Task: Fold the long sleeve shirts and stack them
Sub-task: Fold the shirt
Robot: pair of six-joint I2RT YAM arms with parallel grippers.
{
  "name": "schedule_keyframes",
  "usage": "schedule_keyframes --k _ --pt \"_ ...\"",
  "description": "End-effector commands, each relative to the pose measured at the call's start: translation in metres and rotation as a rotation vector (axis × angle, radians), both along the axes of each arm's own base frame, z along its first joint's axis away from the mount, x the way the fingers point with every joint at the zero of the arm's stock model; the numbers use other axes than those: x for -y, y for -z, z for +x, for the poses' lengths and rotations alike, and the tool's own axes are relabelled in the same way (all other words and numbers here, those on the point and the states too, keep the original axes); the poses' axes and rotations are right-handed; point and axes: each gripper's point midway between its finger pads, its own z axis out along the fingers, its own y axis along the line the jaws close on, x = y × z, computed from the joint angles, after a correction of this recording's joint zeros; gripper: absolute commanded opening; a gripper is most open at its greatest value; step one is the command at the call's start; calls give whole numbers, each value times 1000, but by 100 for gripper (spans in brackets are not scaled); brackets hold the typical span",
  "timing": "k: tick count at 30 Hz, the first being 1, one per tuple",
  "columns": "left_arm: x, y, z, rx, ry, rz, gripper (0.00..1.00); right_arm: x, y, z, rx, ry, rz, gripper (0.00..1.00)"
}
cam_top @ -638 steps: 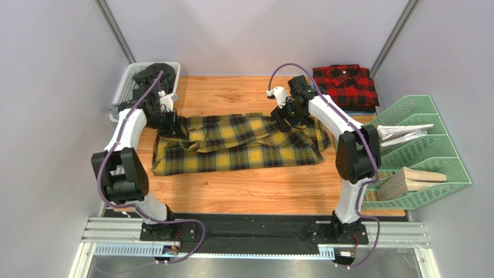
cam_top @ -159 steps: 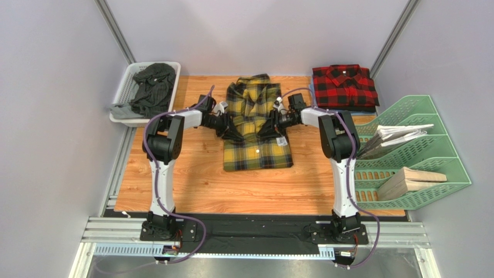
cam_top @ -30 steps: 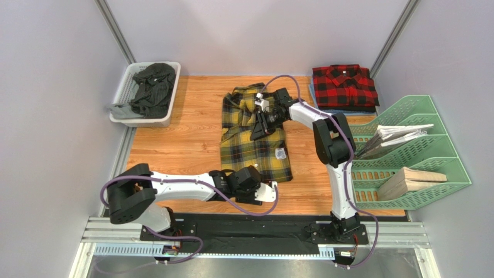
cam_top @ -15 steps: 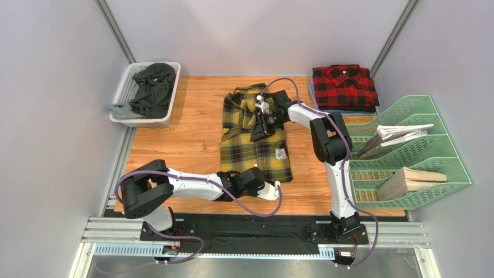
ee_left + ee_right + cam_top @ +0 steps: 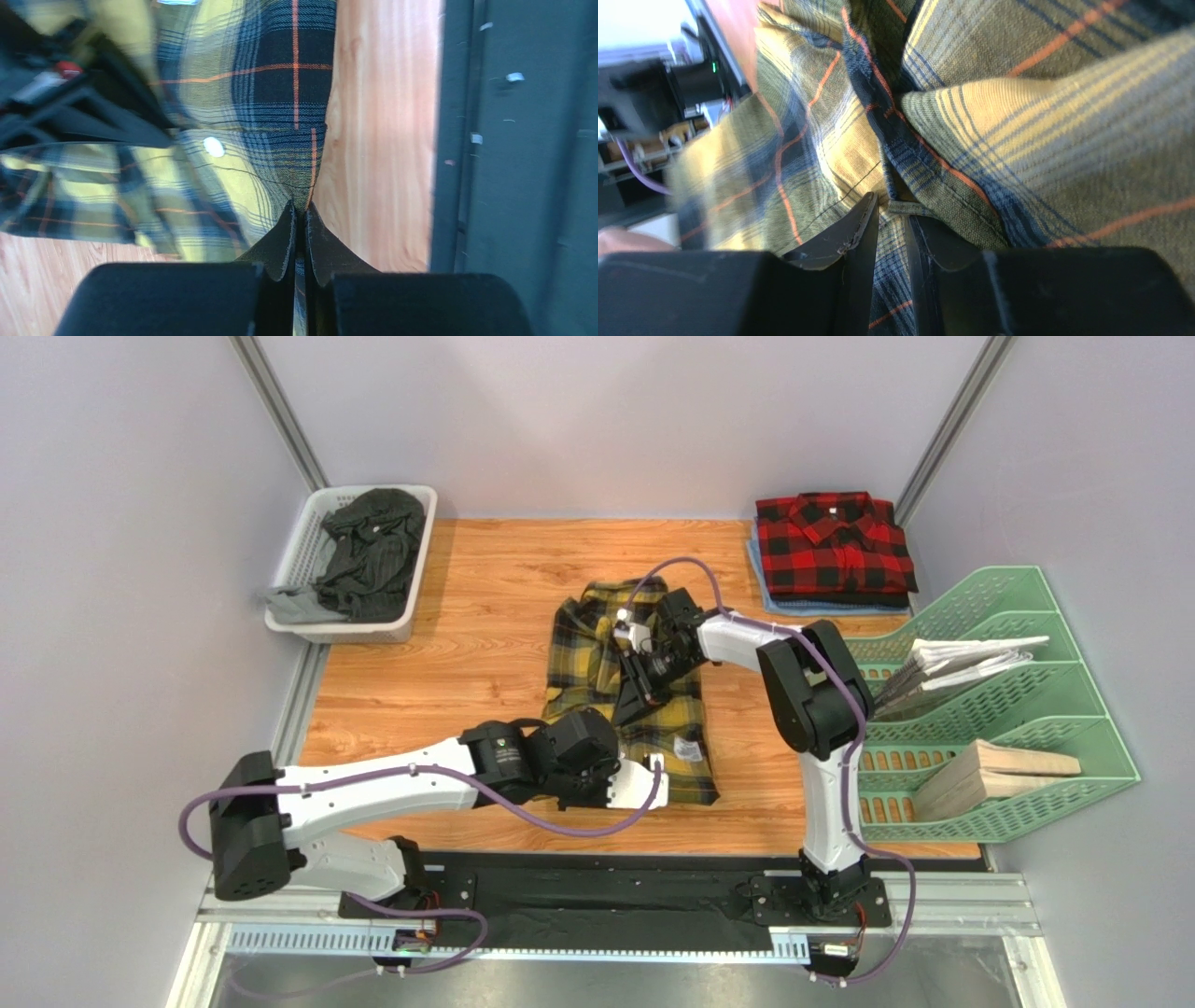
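The yellow plaid shirt (image 5: pixel 617 686) lies folded narrow at the table's middle, bunched and pulled toward the front. My left gripper (image 5: pixel 643 781) is shut on its near hem edge; in the left wrist view the cloth (image 5: pixel 267 133) runs between the closed fingers (image 5: pixel 284 241). My right gripper (image 5: pixel 634 693) is shut on the shirt's upper part; in the right wrist view a fold of cloth (image 5: pixel 962 126) sits between its fingers (image 5: pixel 857 231). The red plaid shirt (image 5: pixel 833 543) lies folded at the back right.
A white basket (image 5: pixel 312 532) with dark clothes stands at the back left. A green file rack (image 5: pixel 1031 693) with papers and wood blocks stands at the right. The black front rail (image 5: pixel 519 140) runs close to my left gripper.
Both grippers have dragged the yellow shirt toward the front of the table. The left arm has swung right along the front edge. The shirt's top has bunched and shortened.
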Motion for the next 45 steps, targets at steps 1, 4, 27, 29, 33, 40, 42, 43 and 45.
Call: schedule_keyframes --k 1,4,27,29,33,40,42,43,45 --pt "-12 -34 -23 -137 -1 -5 0 -3 -6 -44 17 -114 5 29" --pt "-14 -49 -6 -151 -31 -16 0 -7 -9 -78 -21 -174 18 29" --pt "2 -51 57 -237 30 -27 0 -1 -93 -65 17 -247 93 40" --pt "3 -52 60 -246 42 -31 0 3 -98 -38 44 -201 92 41" --pt "4 -51 69 -256 63 -31 0 9 -86 24 100 -107 35 41" --pt "4 -51 101 -289 51 -33 0 18 -38 88 53 4 -41 40" --pt "3 -42 114 -304 47 -25 0 18 -28 89 30 2 -48 40" --pt "6 -46 121 -298 47 -35 0 17 -19 88 7 -1 -48 39" --pt "5 -36 137 -304 31 -23 0 17 -16 85 -13 -7 -45 39"
